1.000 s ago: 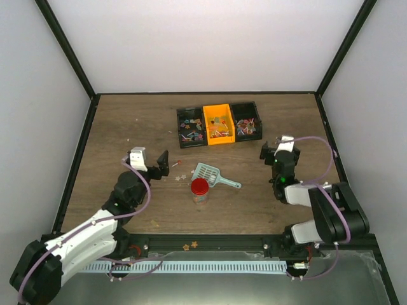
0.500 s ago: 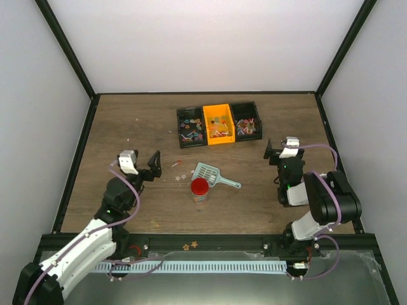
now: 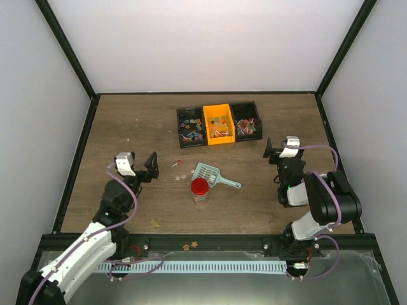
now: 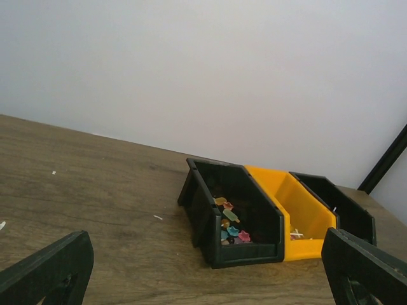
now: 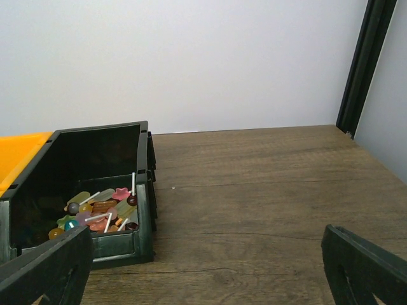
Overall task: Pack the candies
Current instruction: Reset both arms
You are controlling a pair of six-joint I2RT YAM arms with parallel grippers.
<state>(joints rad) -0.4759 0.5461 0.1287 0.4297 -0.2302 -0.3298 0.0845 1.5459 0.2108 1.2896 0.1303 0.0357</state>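
Observation:
The candies [image 3: 191, 126] lie in three bins at the back: a black bin [image 3: 180, 135], an orange bin [image 3: 207, 125] and another black bin [image 3: 257, 115]. A few loose candies [image 3: 181, 175] lie on the table left of the teal scoop [image 3: 213, 173]. A jar with a red lid [image 3: 200, 188] stands upright just in front of the scoop. My left gripper [image 3: 141, 166] hovers open and empty left of the scoop. My right gripper [image 3: 280, 150] is open and empty to the right. The left wrist view shows candies [image 4: 232, 223] between open fingers [image 4: 51, 270]; the right wrist view shows candies [image 5: 102, 213].
Black frame posts [image 5: 359, 63] and white walls enclose the wooden table [image 3: 127, 121]. Two small star candies [image 3: 189, 245] rest on the front rail. The orange bin [image 4: 299, 206] and black bin [image 5: 143, 190] appear in the wrist views.
My left arm has moved slightly to the left, away from the scoop. My right arm has stayed roughly in place. Both grippers stayed open.

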